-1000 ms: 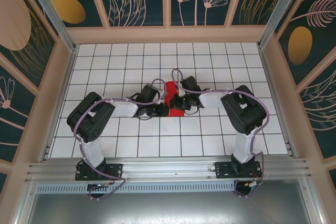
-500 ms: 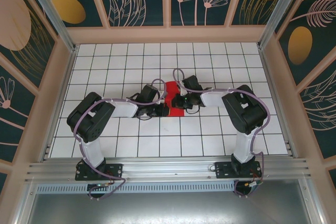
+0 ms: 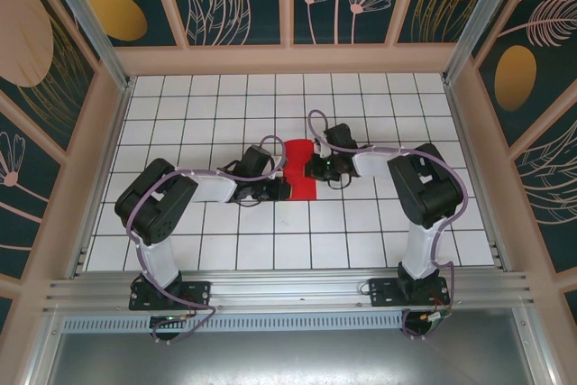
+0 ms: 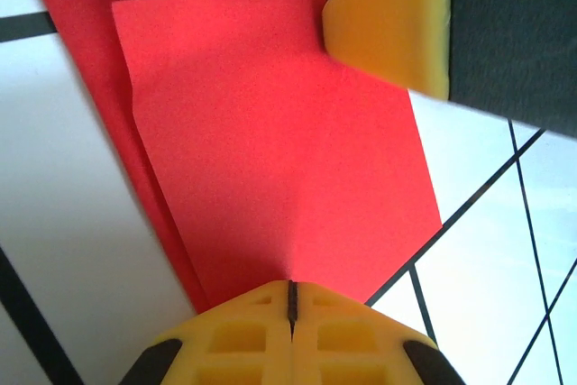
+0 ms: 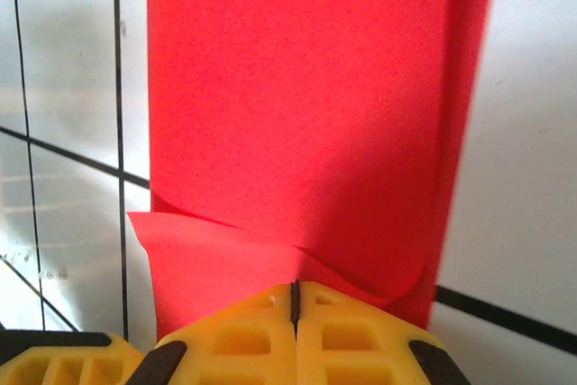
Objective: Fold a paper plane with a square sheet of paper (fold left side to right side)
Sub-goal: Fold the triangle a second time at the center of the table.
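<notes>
Two arms meet over the red paper at the middle of the white gridded surface [image 3: 361, 232]. From above, you see the square sheet of paper [image 3: 300, 152] lying as a tall, narrow strip, already doubled over on itself, roughly midway between the side walls of the enclosure.

Your left gripper [image 3: 282, 189] reaches in from the left to the strip's lower left part. Your right gripper [image 3: 313, 169] comes in from the right and sits at its right edge, a little farther up the grid.

Through the left wrist camera, the left gripper [image 4: 290, 299] has its jaws pressed fully together, only a thin dark seam showing between them, closed on the near edge of the sheet [image 4: 270, 151]. A faint ridge in the paper runs toward that seam. An upper layer lies slightly askew over a lower one, whose margin shows along the left and top. A yellow fingertip [image 4: 392, 33] of the other arm rests at the paper's far right corner.

Through the right wrist camera, the right gripper [image 5: 295, 299] is likewise shut tight, with the paper's near edge between its jaws. There the sheet [image 5: 306, 87] curls up in a shallow wave, and the rest stretches away flat across the black grid lines.
</notes>
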Controlling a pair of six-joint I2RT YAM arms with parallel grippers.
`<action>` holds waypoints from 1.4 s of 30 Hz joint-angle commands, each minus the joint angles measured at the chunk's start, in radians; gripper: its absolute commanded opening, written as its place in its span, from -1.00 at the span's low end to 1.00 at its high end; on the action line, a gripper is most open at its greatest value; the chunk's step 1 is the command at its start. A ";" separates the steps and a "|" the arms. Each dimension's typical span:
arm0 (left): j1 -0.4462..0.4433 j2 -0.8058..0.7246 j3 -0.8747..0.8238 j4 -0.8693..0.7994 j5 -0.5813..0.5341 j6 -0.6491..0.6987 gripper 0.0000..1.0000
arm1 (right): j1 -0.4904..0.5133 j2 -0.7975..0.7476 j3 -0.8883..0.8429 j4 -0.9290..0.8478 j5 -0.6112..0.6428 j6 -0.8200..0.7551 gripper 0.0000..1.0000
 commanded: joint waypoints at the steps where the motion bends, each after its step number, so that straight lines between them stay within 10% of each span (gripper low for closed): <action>1: 0.002 0.014 -0.037 -0.079 -0.014 0.008 -1.00 | -0.028 0.016 0.023 -0.038 0.048 -0.028 -1.00; 20: 0.001 -0.014 -0.028 -0.043 0.014 -0.006 -1.00 | -0.030 -0.146 -0.037 0.020 -0.034 0.013 -1.00; 42: 0.003 -0.043 0.083 -0.045 0.106 -0.007 -0.92 | 0.029 0.035 0.024 -0.039 -0.029 0.046 -1.00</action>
